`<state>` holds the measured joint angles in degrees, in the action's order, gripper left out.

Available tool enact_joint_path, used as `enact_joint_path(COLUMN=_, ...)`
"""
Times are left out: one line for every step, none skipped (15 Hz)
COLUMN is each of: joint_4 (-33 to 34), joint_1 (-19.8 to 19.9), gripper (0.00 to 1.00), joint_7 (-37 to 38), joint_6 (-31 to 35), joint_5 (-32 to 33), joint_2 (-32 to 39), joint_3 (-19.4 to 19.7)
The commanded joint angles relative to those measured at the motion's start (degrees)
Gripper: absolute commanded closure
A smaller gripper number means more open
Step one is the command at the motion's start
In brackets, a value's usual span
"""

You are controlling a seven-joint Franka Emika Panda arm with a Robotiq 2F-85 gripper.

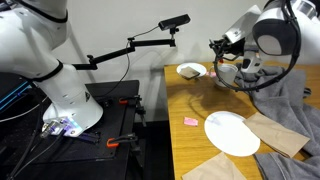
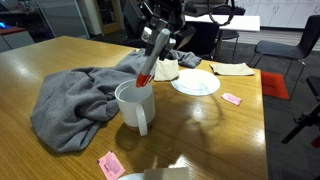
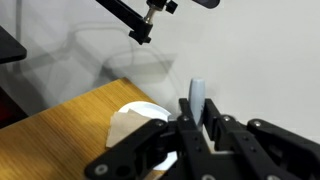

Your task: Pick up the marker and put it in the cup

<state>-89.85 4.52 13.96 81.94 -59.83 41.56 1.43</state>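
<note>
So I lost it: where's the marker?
In an exterior view the marker hangs tilted in the gripper, its lower end over the mug, near the grey cloth.

An office-like lab — wooden table (image 2: 50, 55), office chairs (image 2: 272, 50), boom-mounted camera (image 1: 176, 21).

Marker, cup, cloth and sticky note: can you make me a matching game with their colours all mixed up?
Things:
1 marker
2 cup
3 cloth
4 sticky note

Descriptions:
A grey and crumpled
B red, held in the end effector
C pink, lying flat
D white, with a handle

Pairs: 1-B, 2-D, 3-A, 4-C
</note>
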Motion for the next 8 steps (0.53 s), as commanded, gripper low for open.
enact_joint_path(joint_4=-0.93, joint_1=-0.14, gripper=0.95, joint_7=3.17, joint_6=2.23, joint_5=-4.02, joint_2=-0.60, joint_3=0.42)
enact_joint_path(joint_4=-1.09, joint_1=-0.15, gripper=0.95, joint_7=4.20, joint_6=2.75, joint_5=-4.98, joint_2=-0.68, joint_3=0.49)
enact_joint_path(joint_4=-1.10, joint_1=-0.14, gripper=0.95, joint_7=4.99, joint_6=3.05, joint_5=-5.79, joint_2=-0.62, joint_3=0.55)
enact_joint_path(joint_4=-1.09, joint_1=-0.14, gripper=0.95, joint_7=6.13, joint_6=3.28, joint_5=-6.55, joint_2=-0.52, joint_3=0.60)
enact_joint_path(joint_4=-1.12, joint_1=-0.15, gripper=0.95, joint_7=7.78, joint_6=3.50, joint_5=-7.29, joint_2=-0.46, joint_3=0.71)
enact_joint_path(joint_4=-1.02, joint_1=-0.05, gripper=0.95, joint_7=9.07, joint_6=3.27, joint_5=-7.92, joint_2=-0.26, joint_3=0.67)
enact_joint_path(joint_4=-1.03, joint_1=-0.01, gripper=0.95, joint_7=10.45, joint_6=3.16, joint_5=-8.48, joint_2=-0.22, joint_3=0.72)
enact_joint_path(joint_4=-0.97, joint_1=0.02, gripper=0.95, joint_7=11.46, joint_6=2.98, joint_5=-8.93, joint_2=-0.11, joint_3=0.75)
